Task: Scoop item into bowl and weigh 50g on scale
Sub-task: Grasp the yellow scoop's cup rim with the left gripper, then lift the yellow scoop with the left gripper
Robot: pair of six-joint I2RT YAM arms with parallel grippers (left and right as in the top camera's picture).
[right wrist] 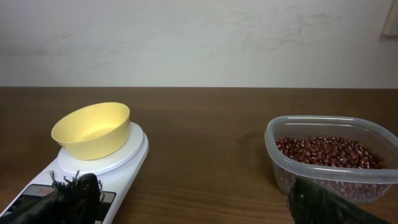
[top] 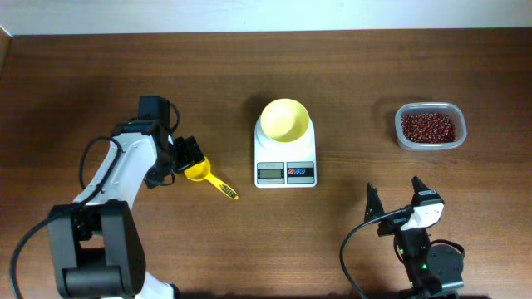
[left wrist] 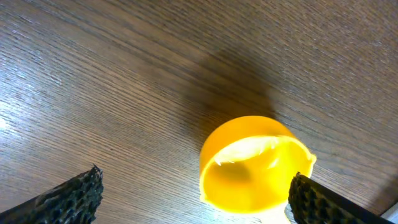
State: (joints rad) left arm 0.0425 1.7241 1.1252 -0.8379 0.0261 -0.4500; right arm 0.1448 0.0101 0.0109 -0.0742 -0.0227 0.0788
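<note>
L pincer (top: 188, 156) is spread wide w/ the scoop's (top: 199, 172) cup between my fingers, nothing gripped yet. R pincer (top: 393, 193) is spread too, parked near the table edge. Bowl (top: 285, 119) sits empty on the scale (top: 285, 152). Beans (top: 428, 127) all in the tub (top: 401, 137), well apart. I'd say barely begun: grab, scoop, weigh to 50g all left.

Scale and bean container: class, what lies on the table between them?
Nothing. Between the scale and the container of beans there is only bare wooden table, shown in the overhead view and also the right wrist view.
</note>
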